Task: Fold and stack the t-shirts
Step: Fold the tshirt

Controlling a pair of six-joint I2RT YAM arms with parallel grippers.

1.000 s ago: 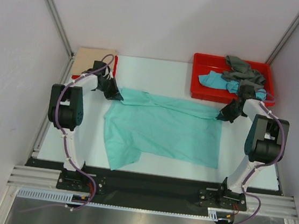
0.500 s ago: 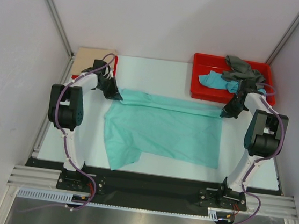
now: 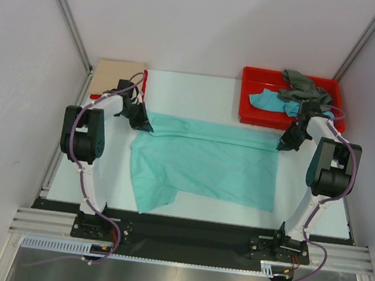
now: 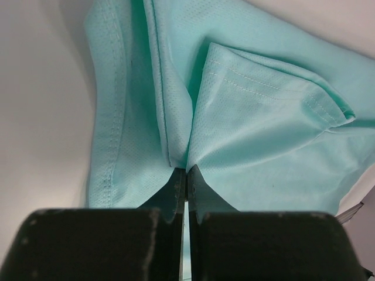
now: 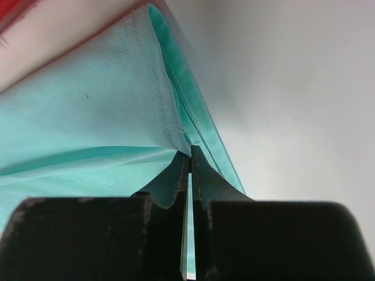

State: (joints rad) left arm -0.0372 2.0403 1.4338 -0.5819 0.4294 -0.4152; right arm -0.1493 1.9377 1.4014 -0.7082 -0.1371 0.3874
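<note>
Clamping with jaws fully closed on the mint shirt (image 3: 205, 163), on both sides. Pinching its far-left corner with the left gripper (image 3: 142, 123) and its far-right corner with the right gripper (image 3: 283, 143).

From the left wrist: fingers (image 4: 173, 193) pressed together with no gap, nipping a hemmed fold of mint cloth at the tips, more cloth bunching off to the right. From the right wrist: the same tight pinch on a stitched hem, cloth running away to the left.

Holding the shirt's far edge in a nearly straight line between the two grips, with a fold line running just near of that edge. Otherwise spread mostly flat across the middle of the table (image 3: 200, 88), one pointed flap reaching toward the near left.

Parked at the far right: red tray (image 3: 249, 76), close to the right gripper. Heaped in it: turquoise shirt (image 3: 268, 101) toward the left, grey shirt (image 3: 302, 86) crumpled on the far right side.

Lying flat at the far-left corner, just beyond the left gripper: beige board (image 3: 116, 78), with a red strip (image 3: 145, 78) along its right edge; cannot tell what that strip belongs to.
</note>
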